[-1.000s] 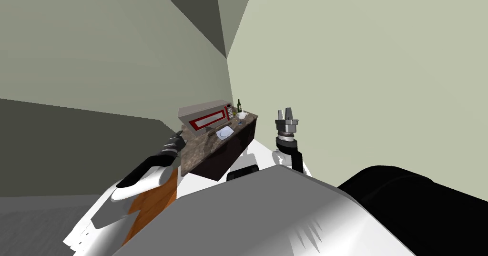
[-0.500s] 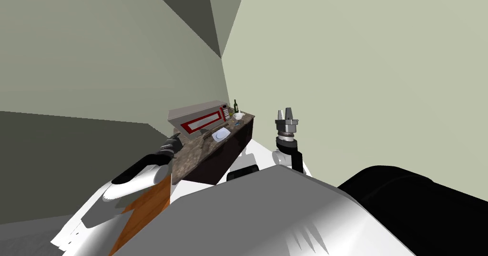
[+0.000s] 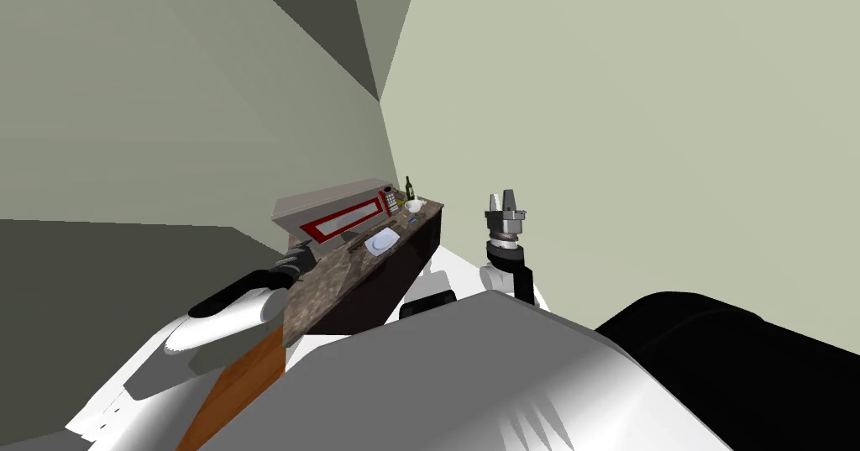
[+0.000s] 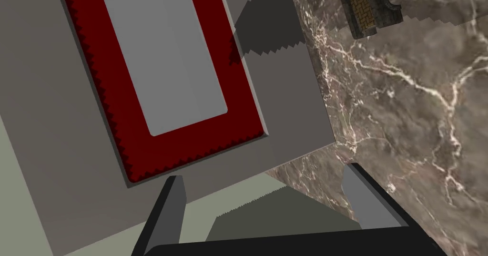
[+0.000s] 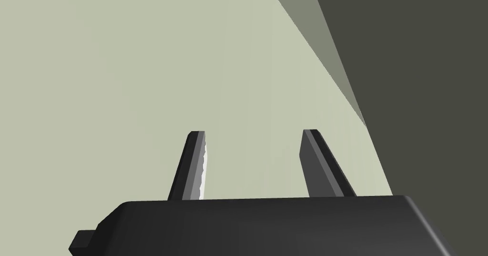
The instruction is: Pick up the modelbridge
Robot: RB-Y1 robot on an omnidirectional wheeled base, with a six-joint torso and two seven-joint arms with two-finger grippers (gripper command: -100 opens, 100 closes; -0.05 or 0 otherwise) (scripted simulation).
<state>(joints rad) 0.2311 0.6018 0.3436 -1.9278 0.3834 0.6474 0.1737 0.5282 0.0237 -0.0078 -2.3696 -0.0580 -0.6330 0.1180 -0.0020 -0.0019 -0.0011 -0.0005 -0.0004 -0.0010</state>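
Observation:
The model bridge (image 4: pixel 366 6) is a small dark stone-like piece with a brown brick deck. It lies on the marble counter top (image 4: pixel 410 124) in front of a grey microwave (image 4: pixel 71 138) with a red door frame. In the head view the bridge (image 3: pixel 359 241) is a thin dark strip between the microwave (image 3: pixel 332 212) and a plate. My left gripper (image 4: pixel 267 196) is open and empty, hovering over the counter's near end by the microwave's corner, well short of the bridge. It appears small in the head view (image 3: pixel 304 258). My right gripper (image 3: pixel 503 200) stands upright to the counter's right, open (image 5: pixel 252 165) and empty.
On the counter (image 3: pixel 332 282) past the bridge lie a white plate (image 3: pixel 385 241), a white cup (image 3: pixel 413 206) and a dark green bottle (image 3: pixel 410 188) at the far end. Green walls stand behind and to the right. An orange-brown strip (image 3: pixel 239 383) runs along the floor at the left.
The head view has swung: the counter and microwave have slid left and grown nearer. My left gripper stays over the counter's near end. The right arm keeps its place.

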